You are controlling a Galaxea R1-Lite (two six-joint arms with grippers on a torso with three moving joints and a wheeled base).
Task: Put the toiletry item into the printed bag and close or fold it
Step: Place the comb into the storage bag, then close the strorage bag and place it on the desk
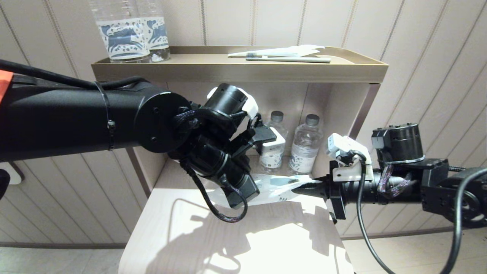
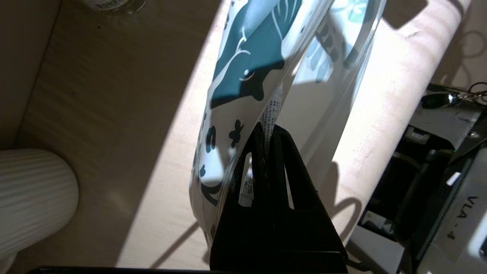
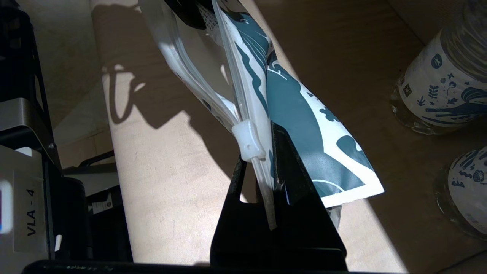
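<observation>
The printed bag (image 1: 274, 189) hangs stretched between my two grippers just above the lower shelf. My left gripper (image 1: 243, 196) (image 2: 268, 131) is shut on one end of the bag (image 2: 247, 61), by a small text label. My right gripper (image 1: 304, 187) (image 3: 258, 146) is shut on the bag's (image 3: 304, 125) zip edge, right behind the white slider (image 3: 248, 139). Past the slider the two zip edges stand apart, and nothing shows inside. A slim toothbrush (image 1: 295, 59) with greyish bristles and a whitish-looking handle lies on the top tray, far from both grippers.
A plain white wrapper (image 1: 293, 50) lies beside the toothbrush on the tan tray (image 1: 236, 70). Two water bottles (image 1: 131, 34) stand at the tray's left. Two small bottles (image 1: 305, 144) stand at the back of the lower shelf (image 1: 247, 239). A ribbed white cup (image 2: 34, 194) stands near the left gripper.
</observation>
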